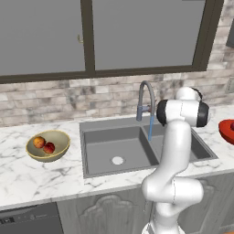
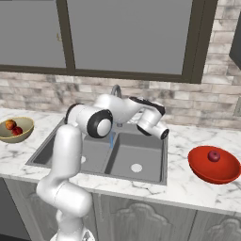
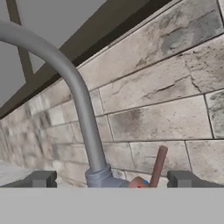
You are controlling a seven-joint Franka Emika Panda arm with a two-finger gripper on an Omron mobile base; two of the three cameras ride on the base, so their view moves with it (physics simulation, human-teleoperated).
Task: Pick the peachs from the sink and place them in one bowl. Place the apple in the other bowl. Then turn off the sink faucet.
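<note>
Item, faucet shut-off: both peachs (image 1: 44, 145) in the tan bowl (image 1: 59, 147), apple (image 2: 214, 156) in the red bowl (image 2: 207, 172); our end effector (image 3: 111, 179), fingers apart, faces the sink faucet (image 3: 81, 103) base, so we nudge its reddish lever (image 3: 157, 167) squarely, not the neck.

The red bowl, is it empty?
No, the red bowl holds the dark red apple, seen plainly in the right base view.
</note>
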